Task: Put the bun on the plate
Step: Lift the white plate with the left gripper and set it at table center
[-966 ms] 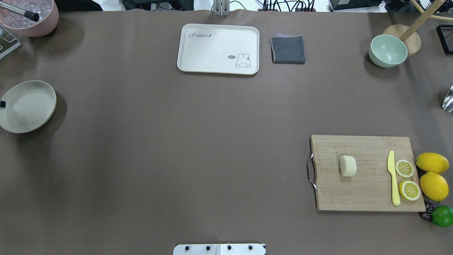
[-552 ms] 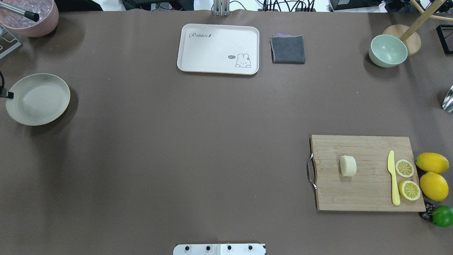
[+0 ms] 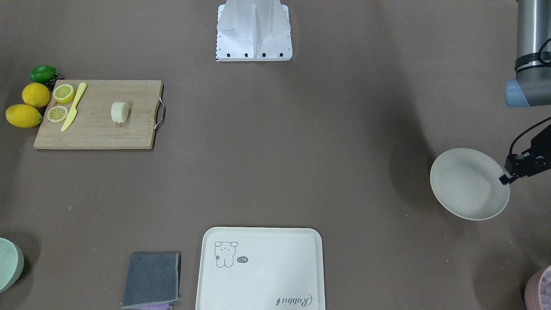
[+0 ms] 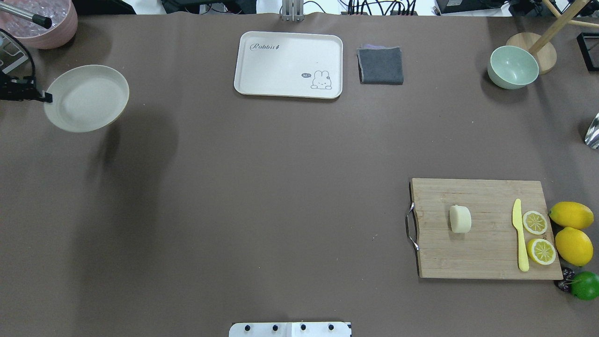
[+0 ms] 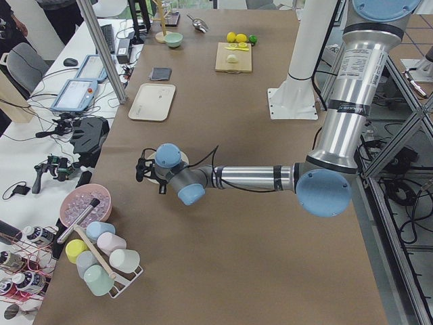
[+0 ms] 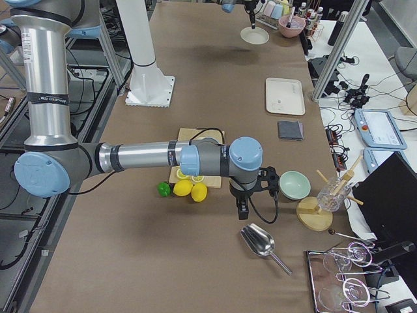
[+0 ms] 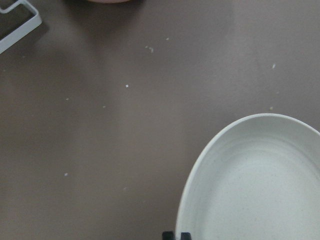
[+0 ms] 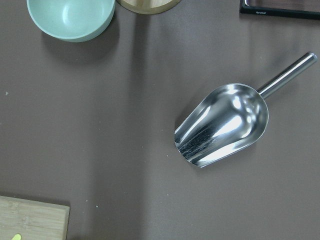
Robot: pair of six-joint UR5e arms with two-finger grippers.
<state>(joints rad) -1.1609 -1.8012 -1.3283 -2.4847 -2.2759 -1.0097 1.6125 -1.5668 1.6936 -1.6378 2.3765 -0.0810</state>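
At tips of left tool [image 4: 47, 98], plate [image 4: 89, 99].

The tray [image 4: 288, 61] is carrying the word "Rabbit" in grey script at one corner. A small dark speech bubble beside its drawn rabbit is showing what looks like "hi~". Nothing else is reading clearly.

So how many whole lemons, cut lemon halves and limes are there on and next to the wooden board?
Whole lemons: 2
Lemon halves: 2
Lime: 1
Total: 5
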